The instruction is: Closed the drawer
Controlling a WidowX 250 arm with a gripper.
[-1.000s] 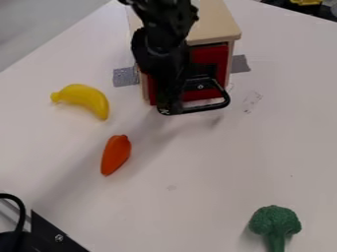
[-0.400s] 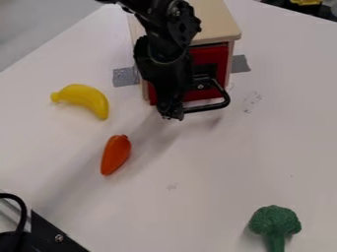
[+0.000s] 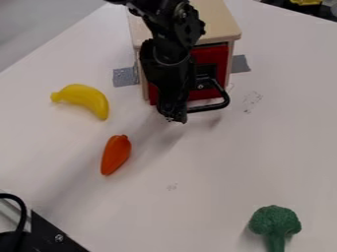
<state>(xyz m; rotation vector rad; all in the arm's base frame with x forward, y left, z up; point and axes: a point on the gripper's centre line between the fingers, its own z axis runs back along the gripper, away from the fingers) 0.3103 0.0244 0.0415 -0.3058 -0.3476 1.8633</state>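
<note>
White and smooth, the tabletop (image 3: 204,211) spreads right across the scene, soft shadows lying over its matte surface. Down from the top comes the black arm (image 3: 172,32), all hard edges, rounded joints and bolt heads, and it's blocking part of the box (image 3: 212,22) behind it! That box is pale wood, flat-topped and straight-sided, and there's the drawer (image 3: 222,59), a glossy red front set in the wooden frame, a thin dark line along its top edge. Over the drawer's left side in the camera view hangs the black gripper (image 3: 175,118), lower end right by the handle (image 3: 225,103); open or closed, I can't tell, and contact with the handle is just as hard to call. Black and bent into a rounded loop, that handle juts out from the drawer. Out on the table, look at the curved yellow banana (image 3: 84,97), smooth as plastic, left of the box! Far down to the right, a green broccoli (image 3: 274,221) with a bumpy head; between banana and near edge, a tapering orange carrot (image 3: 116,154). Flanking the box, two grey tape pieces, one left (image 3: 123,77), one right (image 3: 240,63), the left one speckled.
</note>
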